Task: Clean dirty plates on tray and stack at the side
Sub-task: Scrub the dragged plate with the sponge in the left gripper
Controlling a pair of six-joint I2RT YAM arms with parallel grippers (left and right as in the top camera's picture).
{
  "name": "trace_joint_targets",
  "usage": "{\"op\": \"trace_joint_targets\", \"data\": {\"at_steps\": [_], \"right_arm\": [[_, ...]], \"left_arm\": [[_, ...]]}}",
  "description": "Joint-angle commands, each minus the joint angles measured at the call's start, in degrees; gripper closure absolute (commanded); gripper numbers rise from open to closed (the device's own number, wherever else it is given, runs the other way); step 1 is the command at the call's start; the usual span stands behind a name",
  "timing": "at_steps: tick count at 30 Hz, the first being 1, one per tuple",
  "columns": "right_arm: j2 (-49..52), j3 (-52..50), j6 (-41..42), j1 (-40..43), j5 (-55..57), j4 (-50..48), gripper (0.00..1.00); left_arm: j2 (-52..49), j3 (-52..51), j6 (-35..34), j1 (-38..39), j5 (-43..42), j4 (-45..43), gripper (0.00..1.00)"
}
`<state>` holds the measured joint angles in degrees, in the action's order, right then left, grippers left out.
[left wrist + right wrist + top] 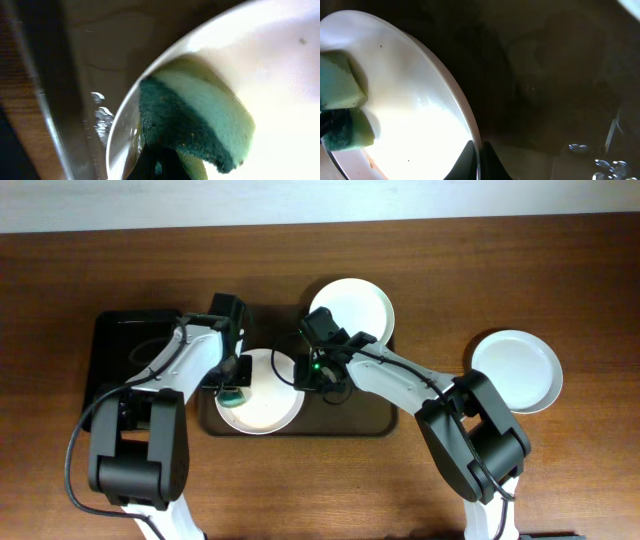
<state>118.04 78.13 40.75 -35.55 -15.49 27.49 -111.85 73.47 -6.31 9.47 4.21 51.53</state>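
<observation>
A white plate (262,402) lies on the left half of the dark brown tray (360,425). My left gripper (233,390) is shut on a green sponge (200,120) and presses it on this plate's left part (280,65). My right gripper (318,372) is shut on the plate's right rim (465,115), one finger on each side. In the right wrist view the sponge (340,100) shows at the plate's far side. A second white plate (350,310) lies at the tray's back right. A third plate (517,370) lies on the table to the right of the tray.
A smaller glossy black tray (120,350) lies to the left of the brown tray, under my left arm. The wooden table (590,470) stretches around. Small dark specks dot the held plate (409,160).
</observation>
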Motion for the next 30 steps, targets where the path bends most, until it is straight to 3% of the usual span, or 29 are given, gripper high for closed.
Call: {"op": "trace_joint_targets", "data": {"at_steps": [1, 2, 3, 7, 11, 14, 19, 24, 30], "right_arm": [[0.35, 0.7, 0.15, 0.76, 1.92, 0.11, 0.96], [0.35, 0.7, 0.15, 0.76, 1.92, 0.09, 0.96], [0.37, 0.7, 0.15, 0.76, 1.95, 0.07, 0.96], [0.35, 0.7, 0.15, 0.76, 1.9, -0.13, 0.96], [0.37, 0.7, 0.15, 0.76, 1.92, -0.13, 0.96], [0.35, 0.7, 0.13, 0.76, 1.92, -0.11, 0.96], [0.35, 0.7, 0.13, 0.76, 1.92, -0.07, 0.96], [0.35, 0.7, -0.02, 0.76, 1.9, 0.57, 0.96], [0.28, 2.19, -0.59, 0.81, 1.99, 3.78, 0.96]], "left_arm": [[-1.95, -1.84, 13.6, -0.66, -23.06, 1.73, 0.99], [-1.95, -1.84, 17.51, -0.66, -30.69, 1.75, 0.99], [-1.95, -1.86, 18.8, -0.66, -33.03, 1.66, 1.0], [-1.95, -1.86, 19.43, -0.66, -34.73, -1.6, 1.0], [-1.95, -1.86, 12.5, -0.66, -34.01, -9.33, 0.99], [-1.95, -1.86, 2.1, -0.66, -24.55, -14.93, 0.99], [-1.92, -1.73, -9.16, -0.68, -5.6, -18.05, 0.99], [-1.92, 2.67, -9.53, -1.11, -1.2, -13.14, 0.99], [-1.92, 18.25, -9.51, -2.93, 0.11, 2.43, 0.99]]}}
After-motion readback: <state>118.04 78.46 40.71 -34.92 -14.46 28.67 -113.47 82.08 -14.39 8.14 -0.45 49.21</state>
